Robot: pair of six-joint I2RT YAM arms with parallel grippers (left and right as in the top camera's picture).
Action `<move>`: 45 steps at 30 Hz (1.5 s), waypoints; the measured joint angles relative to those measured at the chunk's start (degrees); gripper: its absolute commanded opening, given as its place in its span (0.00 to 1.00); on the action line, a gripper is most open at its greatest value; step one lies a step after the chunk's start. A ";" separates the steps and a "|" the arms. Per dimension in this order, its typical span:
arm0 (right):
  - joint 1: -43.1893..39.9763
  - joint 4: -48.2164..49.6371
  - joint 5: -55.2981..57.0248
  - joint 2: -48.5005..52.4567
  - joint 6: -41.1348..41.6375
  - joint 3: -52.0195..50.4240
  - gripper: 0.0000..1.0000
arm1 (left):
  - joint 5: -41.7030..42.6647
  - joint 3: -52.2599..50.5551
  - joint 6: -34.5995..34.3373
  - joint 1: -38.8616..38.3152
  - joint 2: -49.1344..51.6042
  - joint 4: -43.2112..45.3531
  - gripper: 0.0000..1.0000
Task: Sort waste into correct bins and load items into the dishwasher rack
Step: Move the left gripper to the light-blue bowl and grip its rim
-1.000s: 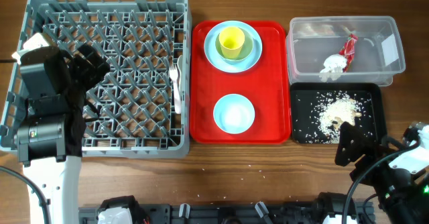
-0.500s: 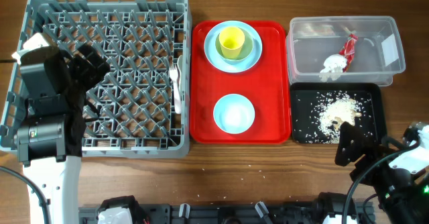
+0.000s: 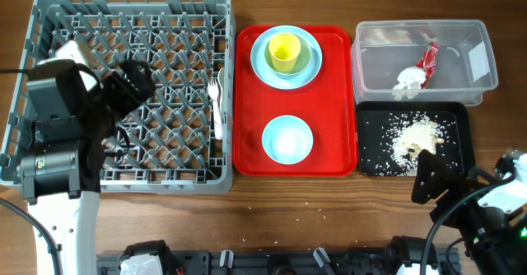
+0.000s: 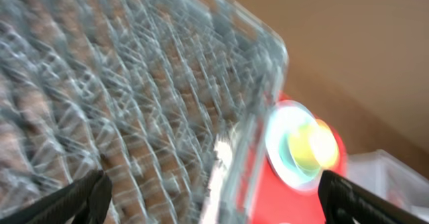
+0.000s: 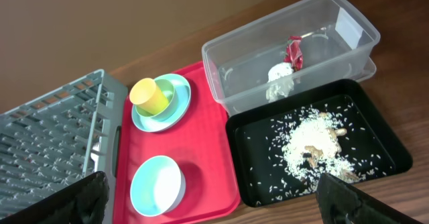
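The grey dishwasher rack holds a white fork and spoon at its right side. My left gripper hovers over the rack, open and empty; its wrist view is blurred. On the red tray a yellow cup sits in a greenish bowl on the light-blue plate. A light-blue bowl stands nearer. The clear tub holds the napkin and wrapper. The black tray holds rice scraps. My right gripper is open and empty before the black tray.
The red tray lies between the rack and the two bins. Bare wooden table runs along the front edge and behind the tub. Arm bases stand at the front corners.
My left gripper has moved to the right over the rack, towards the fork and spoon. The right arm and all objects have stayed put.
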 measured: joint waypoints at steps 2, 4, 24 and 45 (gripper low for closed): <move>0.00 -0.02 0.00 0.00 0.00 0.00 1.00 | 6.82 -0.04 -0.94 -0.68 0.00 -5.73 0.74; 0.00 0.00 0.00 0.00 0.00 0.00 1.00 | 10.08 -0.04 -1.55 -3.30 0.00 -9.64 0.17; 0.00 0.00 -0.44 0.00 -0.02 0.00 1.00 | -9.22 -0.02 -8.07 -52.85 19.32 -6.25 0.07; 0.00 0.00 -0.44 0.00 0.00 0.00 1.00 | -14.67 -0.02 -8.48 -53.20 27.41 -0.07 0.15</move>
